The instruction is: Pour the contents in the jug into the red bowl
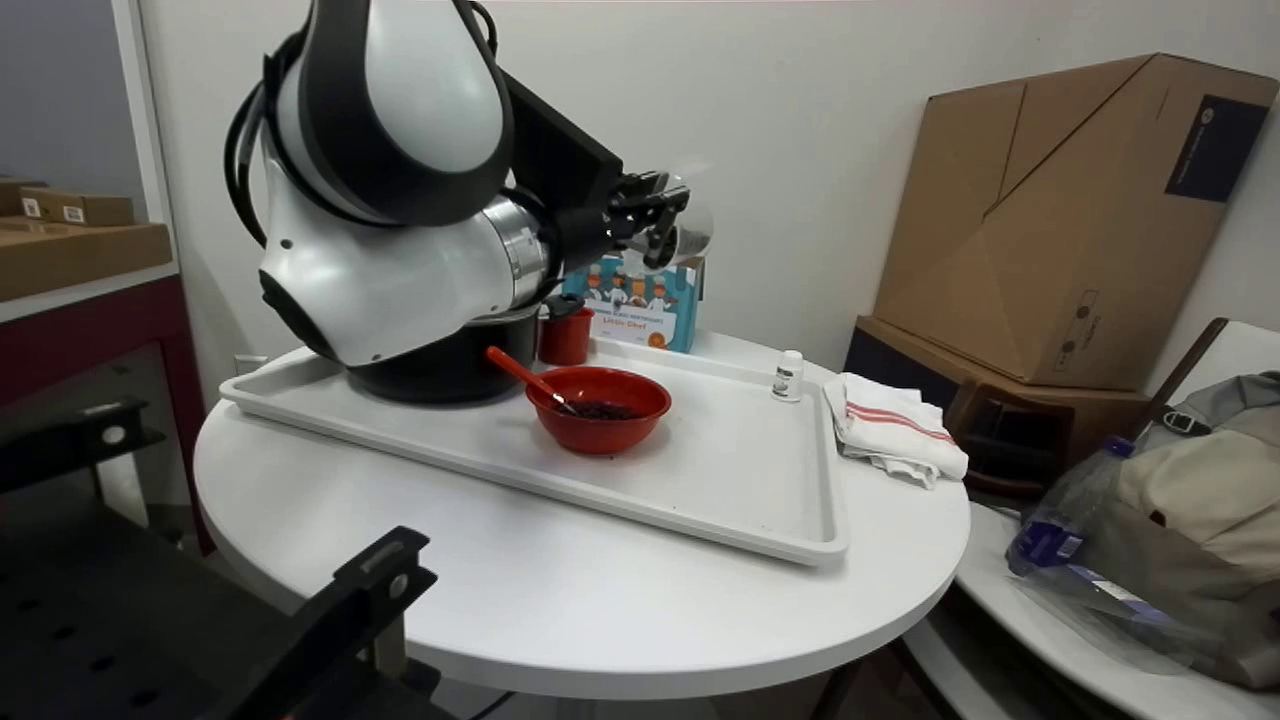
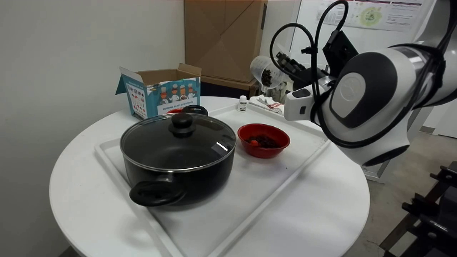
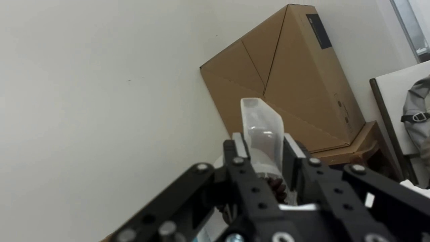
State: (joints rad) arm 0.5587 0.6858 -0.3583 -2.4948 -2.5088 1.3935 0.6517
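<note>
My gripper point(image 3: 267, 148) is shut on the handle of the jug point(image 2: 259, 67), a clear plastic cup. The jug also shows in the wrist view point(image 3: 263, 158) and in an exterior view point(image 1: 697, 238). It is held tilted, well above the tray. The contents, dark red-brown beans point(image 2: 266, 77), lie inside it and show between the fingers in the wrist view point(image 3: 277, 188). The red bowl point(image 1: 600, 438) stands on the tray below the jug's height and apart from it; it also shows in an exterior view point(image 2: 262, 152). It holds dark beans point(image 1: 605, 411) and a red-handled spoon point(image 1: 515, 368).
A black pot with a glass lid point(image 2: 178, 142) stands on the white tray point(image 1: 740, 540) beside the bowl. A red cup point(image 1: 566, 338) and a blue box point(image 1: 640, 305) are behind. A small white bottle point(image 1: 788, 378) and a folded towel point(image 1: 890, 425) are at the far side.
</note>
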